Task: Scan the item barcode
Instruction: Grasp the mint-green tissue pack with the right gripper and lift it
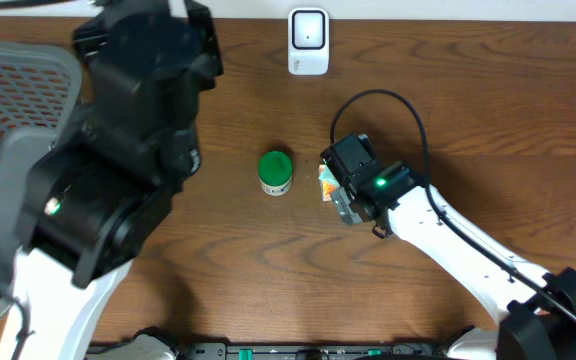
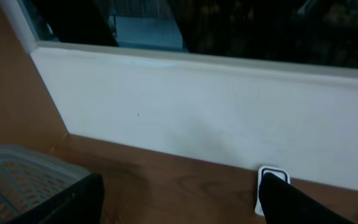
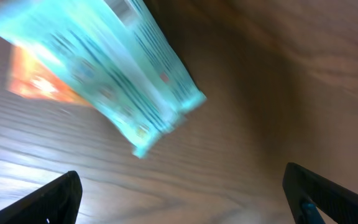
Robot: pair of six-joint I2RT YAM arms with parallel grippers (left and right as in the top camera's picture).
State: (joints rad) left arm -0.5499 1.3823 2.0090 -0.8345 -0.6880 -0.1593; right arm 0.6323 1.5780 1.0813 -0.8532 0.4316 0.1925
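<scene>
Scanner (image 1: 308, 42) upright at the table's (image 1: 488, 110) far edge. Green-lidded jar (image 1: 275, 171) mid-table. Just right of it, right gripper (image 1: 340, 190) low over a mostly hidden packet (image 1: 325, 187), not touching. Left arm (image 1: 118, 170) looming large at left.

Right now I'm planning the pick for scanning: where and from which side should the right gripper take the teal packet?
Probably from above, across its long edges near the middle. The packet looks long, narrow and flat on the table, so the open right gripper should span its width, not its length. The view is blurred.
</scene>
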